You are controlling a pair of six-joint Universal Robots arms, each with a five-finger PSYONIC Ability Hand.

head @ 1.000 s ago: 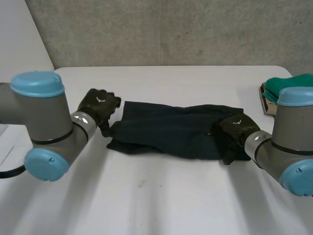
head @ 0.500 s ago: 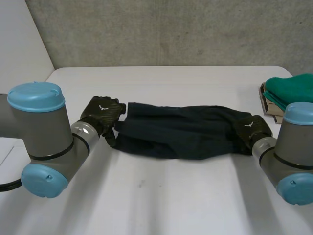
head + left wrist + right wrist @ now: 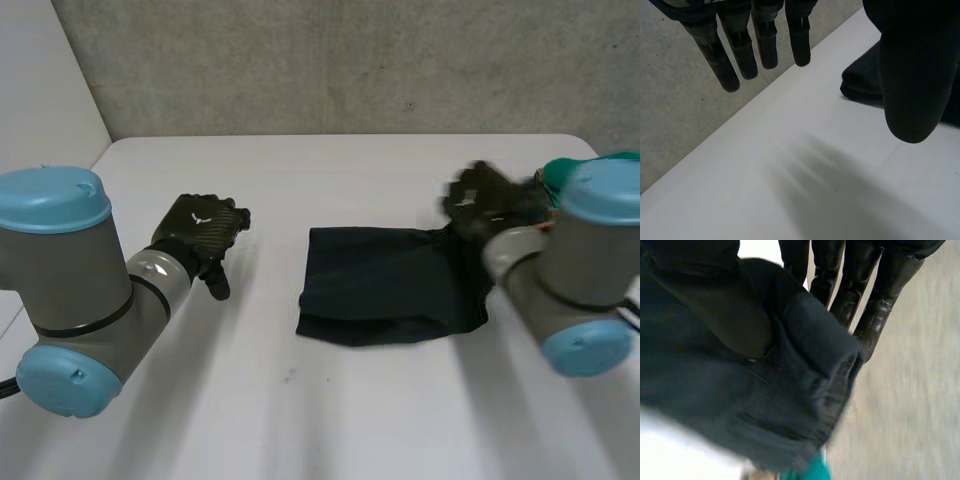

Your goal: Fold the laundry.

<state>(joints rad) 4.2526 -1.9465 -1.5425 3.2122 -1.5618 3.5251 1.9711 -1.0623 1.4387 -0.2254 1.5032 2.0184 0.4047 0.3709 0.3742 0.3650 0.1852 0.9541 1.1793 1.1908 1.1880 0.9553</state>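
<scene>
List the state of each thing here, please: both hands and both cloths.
dark cloth: doubled over, one end lifted.
left hand: open, empty, apart from the dark cloth.
right hand: shut on the dark cloth's lifted end.
green cloth: piled, untouched.

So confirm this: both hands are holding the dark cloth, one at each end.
Not both. The left hand is open over the table, apart from the dark cloth, as the left wrist view shows. Only the right hand holds an end.

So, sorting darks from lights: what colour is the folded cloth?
Plain dark navy cloth; clearest in head view.
</scene>
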